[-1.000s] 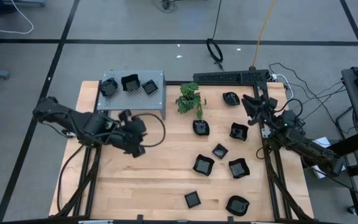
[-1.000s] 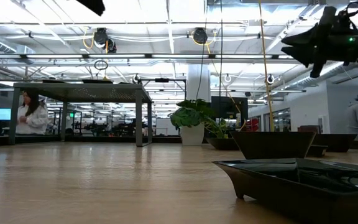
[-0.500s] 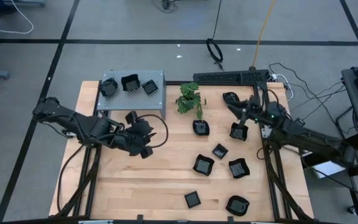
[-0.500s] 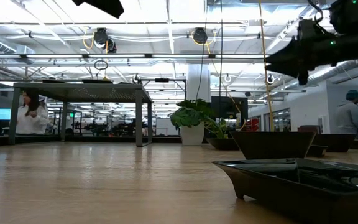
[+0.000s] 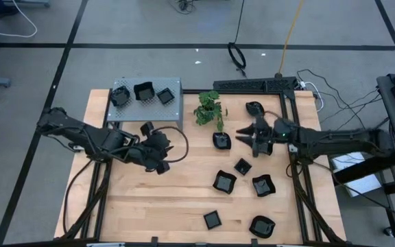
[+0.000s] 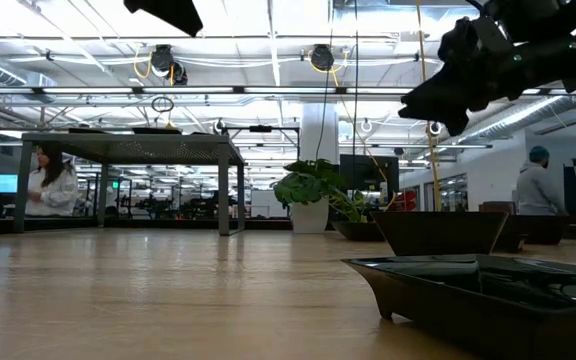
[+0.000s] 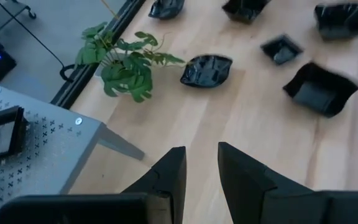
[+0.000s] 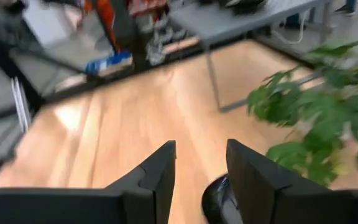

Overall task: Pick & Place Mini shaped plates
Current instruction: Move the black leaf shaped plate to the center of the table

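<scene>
Nearest the low camera, one of the mini shaped plates (image 6: 488, 290) sits on the worktop (image 6: 148, 300), untouched, as it did a second ago.

Farther in, over the middle of the worktop (image 5: 184, 192), the change belongs to the right arm. A second ago its right claw (image 5: 247, 132) hung near the far right corner; now the arm has swept inward and the claw hovers just beside the wavy-edged plate (image 5: 221, 141) in front of the potted plant (image 5: 210, 108). In the right wrist view its two fingers stand a small gap apart with nothing between them, and the glossy rim of that plate (image 8: 215, 198) shows just past the fingertips. That reads as an approach to the next pick, the grasp not yet made.

The left claw (image 5: 162, 152) has drifted a little toward the centre and now hangs over bare wood, fingers a narrow gap apart and empty in its own wrist view (image 7: 199, 163).

Seven or so plates are still scattered on the right half of the worktop. At the far left, three plates (image 5: 142, 92) already rest on the perforated shelf (image 5: 173, 84), so the job looks well short of halfway.
</scene>
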Robot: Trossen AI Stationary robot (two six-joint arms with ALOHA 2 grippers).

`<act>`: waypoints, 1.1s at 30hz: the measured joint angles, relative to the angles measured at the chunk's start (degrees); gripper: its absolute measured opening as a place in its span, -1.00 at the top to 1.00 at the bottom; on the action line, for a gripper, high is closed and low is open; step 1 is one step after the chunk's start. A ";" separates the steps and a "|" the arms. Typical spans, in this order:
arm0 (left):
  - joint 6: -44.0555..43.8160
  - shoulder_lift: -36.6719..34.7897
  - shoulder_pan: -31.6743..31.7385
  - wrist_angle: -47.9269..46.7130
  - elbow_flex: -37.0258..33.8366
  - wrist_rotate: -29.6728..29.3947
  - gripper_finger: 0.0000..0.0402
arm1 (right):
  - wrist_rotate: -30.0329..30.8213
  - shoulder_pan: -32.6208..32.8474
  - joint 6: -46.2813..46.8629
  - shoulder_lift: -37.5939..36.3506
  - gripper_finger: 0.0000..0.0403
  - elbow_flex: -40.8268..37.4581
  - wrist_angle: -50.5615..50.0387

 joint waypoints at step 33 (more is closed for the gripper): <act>13.02 16.37 10.45 19.66 0.02 16.43 0.52 | 19.60 16.99 -13.33 24.32 0.35 0.68 5.58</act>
